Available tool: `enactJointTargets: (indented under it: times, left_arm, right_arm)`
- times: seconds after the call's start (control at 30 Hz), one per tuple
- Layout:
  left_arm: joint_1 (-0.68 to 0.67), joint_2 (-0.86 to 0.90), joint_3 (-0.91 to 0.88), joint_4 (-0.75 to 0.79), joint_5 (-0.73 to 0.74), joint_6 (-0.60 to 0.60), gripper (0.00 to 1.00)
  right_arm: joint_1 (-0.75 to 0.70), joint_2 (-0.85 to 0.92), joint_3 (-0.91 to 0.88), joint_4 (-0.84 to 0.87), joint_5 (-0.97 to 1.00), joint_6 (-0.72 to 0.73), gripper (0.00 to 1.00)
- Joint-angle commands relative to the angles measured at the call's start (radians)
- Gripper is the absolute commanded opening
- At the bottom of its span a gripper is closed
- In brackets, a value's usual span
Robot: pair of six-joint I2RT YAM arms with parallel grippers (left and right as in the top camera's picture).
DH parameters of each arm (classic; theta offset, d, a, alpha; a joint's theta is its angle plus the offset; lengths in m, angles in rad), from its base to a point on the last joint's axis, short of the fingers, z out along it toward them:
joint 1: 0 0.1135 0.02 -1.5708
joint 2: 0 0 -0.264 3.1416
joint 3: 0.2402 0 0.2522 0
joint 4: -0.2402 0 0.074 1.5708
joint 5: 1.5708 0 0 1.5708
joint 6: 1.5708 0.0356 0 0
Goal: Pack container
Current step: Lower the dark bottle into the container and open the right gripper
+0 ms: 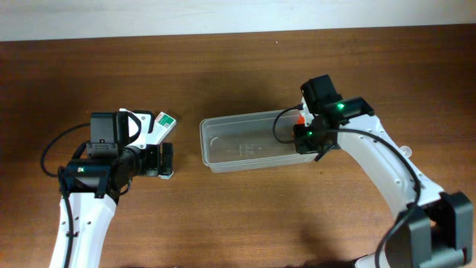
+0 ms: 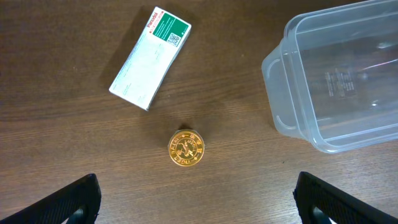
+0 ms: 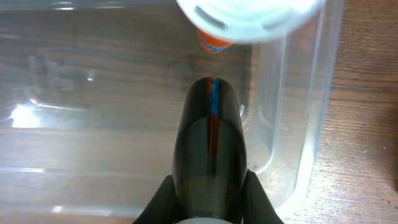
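The clear plastic container (image 1: 223, 141) lies in the middle of the table; it also shows in the left wrist view (image 2: 292, 93) and in the right wrist view (image 3: 298, 124). My right gripper (image 1: 305, 136) (image 3: 210, 199) is shut on a dark bottle (image 3: 210, 137) and holds it inside the container's right end. A white round part with an orange neck (image 3: 214, 42) shows just beyond the bottle's tip. My left gripper (image 1: 165, 160) (image 2: 198, 205) is open and empty above a small gold round tin (image 2: 186, 148). A white-and-green box (image 2: 150, 57) (image 1: 163, 123) lies beyond the tin.
The brown wooden table (image 1: 238, 67) ends at a pale wall along the far edge. The container sits to the right of the tin and box, apart from both. The right arm's cable (image 1: 286, 123) loops over the container.
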State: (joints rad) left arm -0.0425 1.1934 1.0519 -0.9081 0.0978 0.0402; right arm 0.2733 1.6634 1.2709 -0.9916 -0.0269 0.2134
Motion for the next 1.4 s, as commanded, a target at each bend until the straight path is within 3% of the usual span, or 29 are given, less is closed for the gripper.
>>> enactJointTargets:
  times: [0.0, 0.07, 0.23, 0.87, 1.1, 1.23, 1.37]
  left_arm:
    - [0.005, 0.003, 0.019, 0.002, 0.008, -0.01, 1.0]
    - [0.005, 0.003, 0.019, 0.002, 0.007, -0.01, 1.0]
    - [0.005, 0.003, 0.019, 0.002, 0.007, -0.01, 1.0]
    - [0.005, 0.003, 0.019, 0.002, 0.008, -0.01, 1.0]
    - [0.005, 0.003, 0.019, 0.002, 0.007, -0.01, 1.0]
    - [0.005, 0.003, 0.019, 0.002, 0.007, -0.01, 1.0]
    - [0.005, 0.003, 0.019, 0.002, 0.007, -0.01, 1.0]
  right_arm:
    - [0.007, 0.026, -0.005, 0.009, 0.021, 0.013, 0.23]
    - [0.007, 0.031, -0.005, 0.013, 0.021, 0.013, 0.3]
    - [0.007, 0.032, -0.005, 0.019, 0.02, 0.013, 0.35]
    - [0.007, 0.031, -0.002, 0.018, 0.039, 0.013, 0.35]
    - [0.001, -0.084, 0.173, -0.105, 0.119, 0.014, 0.38]
    - [-0.079, -0.16, 0.31, -0.2, 0.198, 0.081, 0.54]
    - [-0.298, -0.199, 0.349, -0.277, 0.187, 0.121, 0.61]
